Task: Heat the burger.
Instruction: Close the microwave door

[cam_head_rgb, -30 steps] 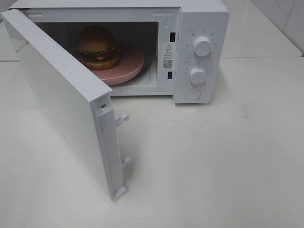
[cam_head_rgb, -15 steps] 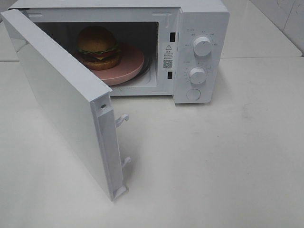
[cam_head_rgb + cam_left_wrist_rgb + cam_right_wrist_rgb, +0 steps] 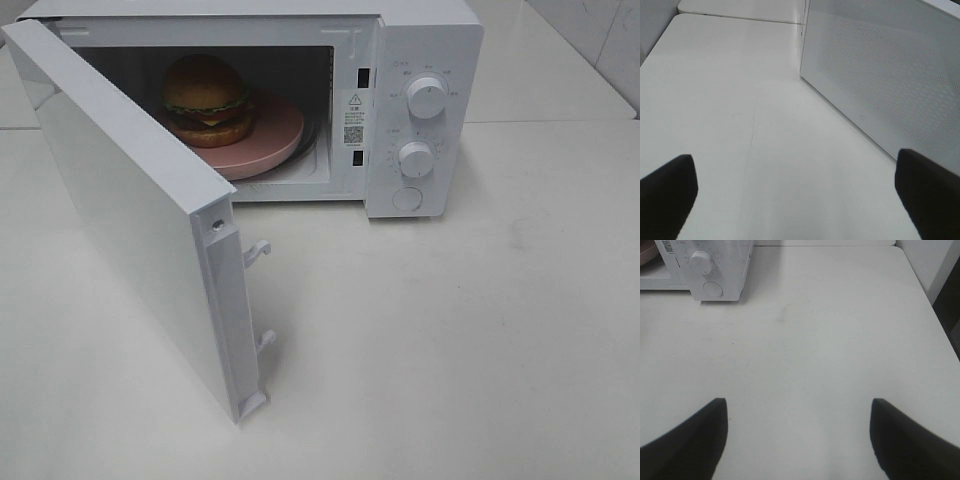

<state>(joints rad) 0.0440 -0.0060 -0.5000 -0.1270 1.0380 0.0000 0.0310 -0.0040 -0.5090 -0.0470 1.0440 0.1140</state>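
Note:
The burger (image 3: 206,98), with a glossy brown bun, dark patty and green filling, sits on a pink round plate (image 3: 275,140) inside the white microwave (image 3: 420,60). The microwave door (image 3: 140,220) stands wide open, swung toward the front left. Neither gripper shows in the exterior high view. My left gripper (image 3: 795,195) is open over bare table, with the outer face of the door (image 3: 880,75) beside it. My right gripper (image 3: 797,435) is open over the table, well back from the microwave's control panel (image 3: 710,270). Nothing lies between either pair of fingers.
Two white knobs (image 3: 427,97) (image 3: 415,159) and a round button (image 3: 407,199) sit on the microwave's right panel. The open door juts out over the table (image 3: 450,340) to the front left. The table's edge (image 3: 935,310) runs past the right gripper.

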